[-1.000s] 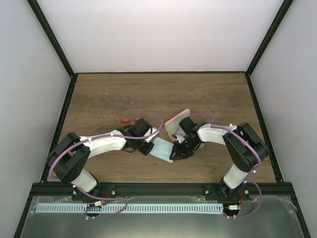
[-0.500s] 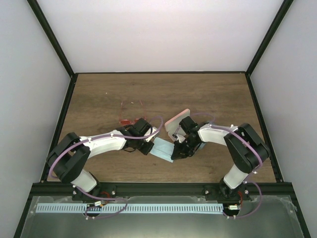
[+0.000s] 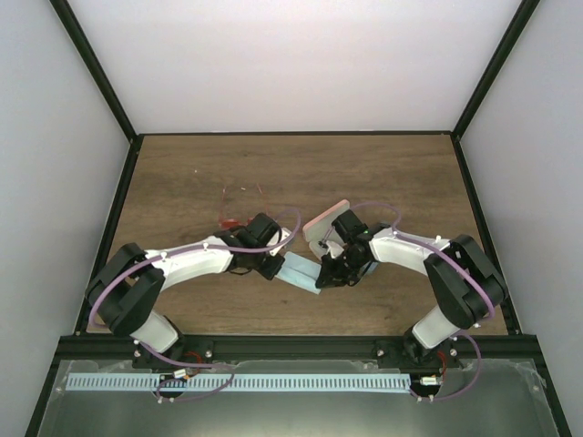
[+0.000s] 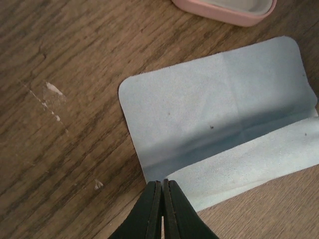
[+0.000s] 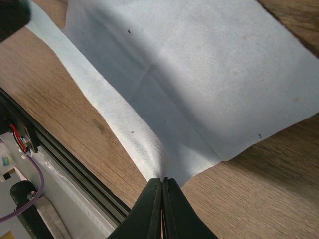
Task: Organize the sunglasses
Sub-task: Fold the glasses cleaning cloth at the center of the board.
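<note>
Left gripper (image 4: pixel 163 185) is recorded with its fingers pressed fully together, the near edge of the light blue cloth (image 4: pixel 219 114) pinched between the tips; a folded strip of the cloth is seen running along that edge. Right gripper (image 5: pixel 162 183) is likewise closed tight, with the cloth drawn into a crease that ends at its fingertips, so the cloth is judged to be held from both ends and stretched low over the table (image 3: pixel 182 182) between the two arms. An open pink case (image 4: pixel 234 17) is noted just beyond the far edge of the cloth, apart from it. One reddish pair of sunglasses (image 3: pixel 235 217) is located on the wood behind the left wrist, toward the far left of the gripper and just beside the forearm; no hold is had on it by either arm. A second pair is not found in any view. The frame's long axis cannot be read with confidence from overhead, as the thin wires are too faint. The left arm is judged much the nearer to the pair, the right arm being well apart on the other side of the case. For any reach to the sunglasses, release of the cloth and a swing back and to the left would be required
</note>
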